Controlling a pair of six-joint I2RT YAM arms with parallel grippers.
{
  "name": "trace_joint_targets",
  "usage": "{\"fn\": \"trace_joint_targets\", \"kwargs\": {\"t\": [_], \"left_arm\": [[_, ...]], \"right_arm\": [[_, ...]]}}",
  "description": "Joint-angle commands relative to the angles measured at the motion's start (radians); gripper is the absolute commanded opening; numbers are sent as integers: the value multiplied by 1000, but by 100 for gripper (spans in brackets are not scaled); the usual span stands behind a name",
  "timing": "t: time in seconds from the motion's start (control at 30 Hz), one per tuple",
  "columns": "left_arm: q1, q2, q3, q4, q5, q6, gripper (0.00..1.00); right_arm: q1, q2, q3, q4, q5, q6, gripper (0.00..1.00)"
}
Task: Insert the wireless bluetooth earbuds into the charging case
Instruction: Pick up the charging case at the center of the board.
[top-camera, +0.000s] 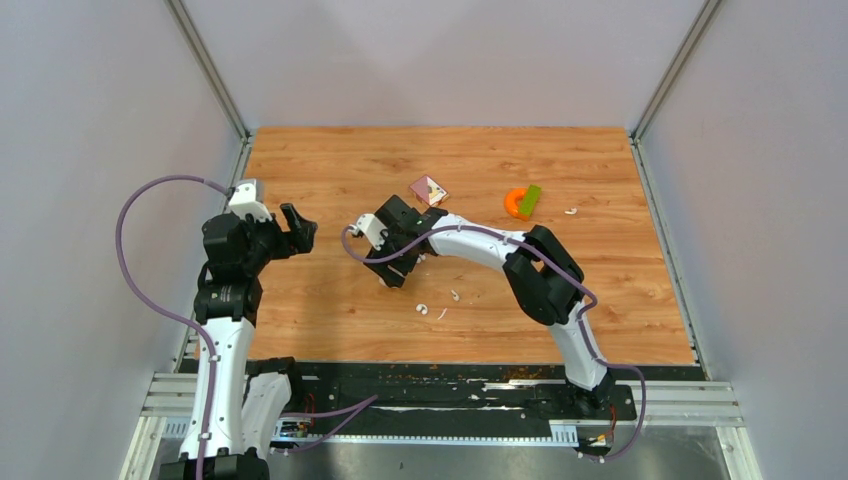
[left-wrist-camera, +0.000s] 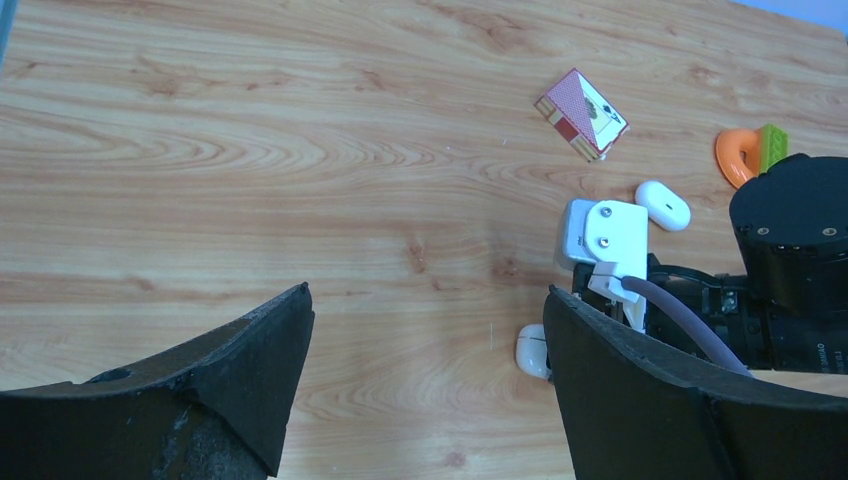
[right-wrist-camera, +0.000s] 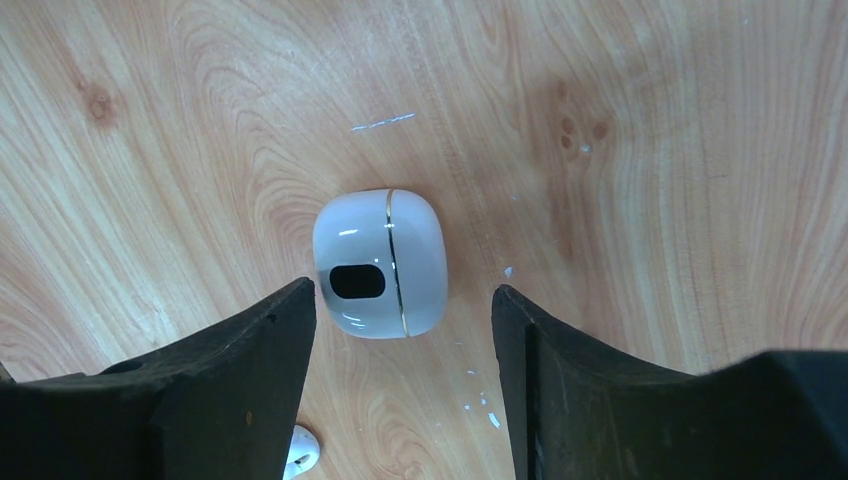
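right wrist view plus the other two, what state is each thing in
charging case: lid shut, lying flat
earbuds: out of the case, lying loose
right end effector: open, fingers either side of the case
left end effector: open, empty

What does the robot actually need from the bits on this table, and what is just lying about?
Needed: charging case, closed; earbuds, loose on the wood.
Lying about: card box; white pebble; orange ring; green block.
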Motion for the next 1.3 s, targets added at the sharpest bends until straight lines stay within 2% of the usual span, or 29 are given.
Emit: {"fn": "trace_joint_targets", "kwargs": {"t": [0.0, 0.17, 0.6, 0.7, 0.77, 0.97, 1.13, 1.27], "left_arm": [[11, -5, -4, 33, 10, -14, 91], [11, -6, -5, 33, 9, -17, 91], [15, -4, -9, 33, 11, -22, 91], [15, 1, -10, 34, 9, -28, 90], [15, 6, -7, 30, 13, -27, 90], [15, 14, -6, 31, 14, -25, 89], [15, 39, -27, 64, 3, -46, 87], [14, 68, -42, 105, 34, -70, 86]], "right_arm": [[13, 5, -7, 27, -34, 4, 66], [18, 8, -14, 33, -23, -7, 68], [21, 23, -34, 28, -19, -115, 60], [21, 29, -26, 25, -25, -132, 66], [21, 34, -23, 30, -24, -139, 66], [21, 43, -7, 21, -35, -170, 46], [22, 5, -2, 13, -23, -233, 39], [19, -76, -13, 15, 21, -286, 29]]}}
